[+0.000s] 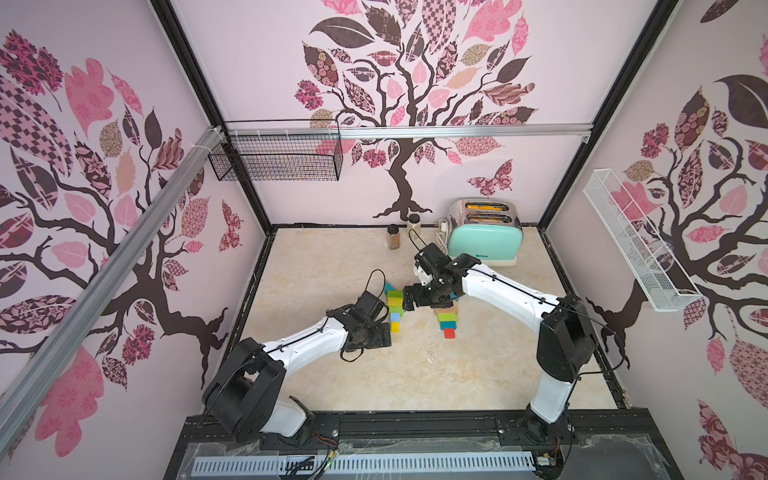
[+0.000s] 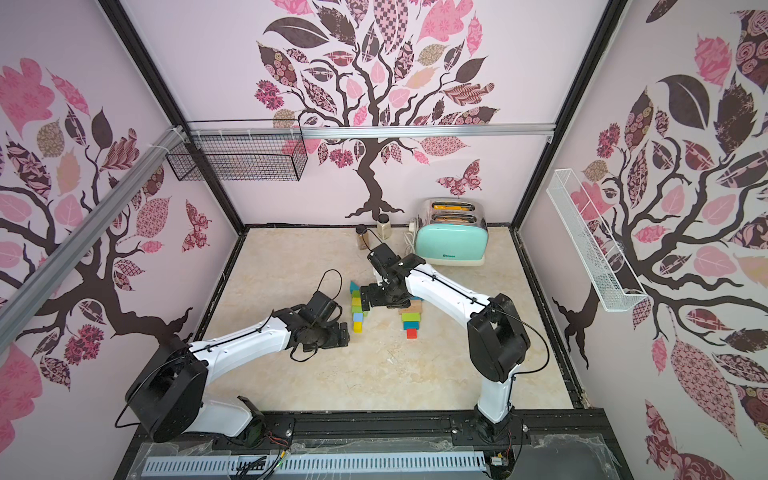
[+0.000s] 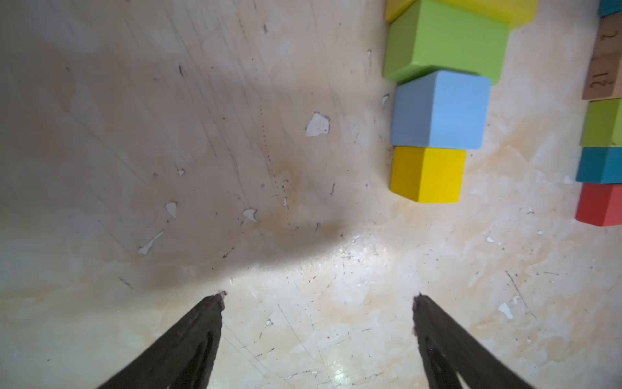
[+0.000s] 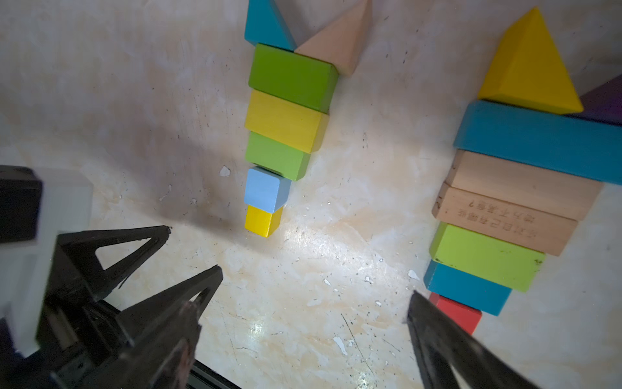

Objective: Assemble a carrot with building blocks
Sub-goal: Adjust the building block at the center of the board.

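I see a small pretend kitchen in a test booth: a mint toaster, spice jars, a wire basket, tree-paper walls, metal frame bars.

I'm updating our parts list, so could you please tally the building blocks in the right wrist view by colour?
Green blocks: 3
Yellow blocks: 3
Teal blocks: 3
Bare wood blocks: 3
Light blue block: 1
Red block: 1
Purple block: 1, partly cut off by the picture's edge
Total: 15 in view
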Available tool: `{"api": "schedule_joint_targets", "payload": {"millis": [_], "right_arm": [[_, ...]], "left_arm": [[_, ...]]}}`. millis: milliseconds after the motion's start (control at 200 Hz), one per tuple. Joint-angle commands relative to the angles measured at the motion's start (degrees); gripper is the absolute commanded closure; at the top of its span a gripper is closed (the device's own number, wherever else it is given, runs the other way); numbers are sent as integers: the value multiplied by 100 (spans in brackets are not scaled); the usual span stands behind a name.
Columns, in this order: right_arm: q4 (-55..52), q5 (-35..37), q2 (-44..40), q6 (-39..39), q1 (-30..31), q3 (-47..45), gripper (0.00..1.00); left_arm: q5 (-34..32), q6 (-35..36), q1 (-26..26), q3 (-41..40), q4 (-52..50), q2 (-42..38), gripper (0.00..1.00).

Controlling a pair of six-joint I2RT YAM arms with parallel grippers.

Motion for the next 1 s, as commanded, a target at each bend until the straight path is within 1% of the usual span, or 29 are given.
{"api": "schedule_joint_targets", "payload": {"millis": [0,550,995], "right_arm": [[5,55,-131,3,-25,-80,1],[49,20,-199,-21,-24,-86,1],[56,7,-182,-67,-26,-108,1]], "left_arm": [[-149,-118,-20,29,279,175,7],[-373,26,-57,461,547,971,6],[-444,78,-56,628,504,1214,6]]}}
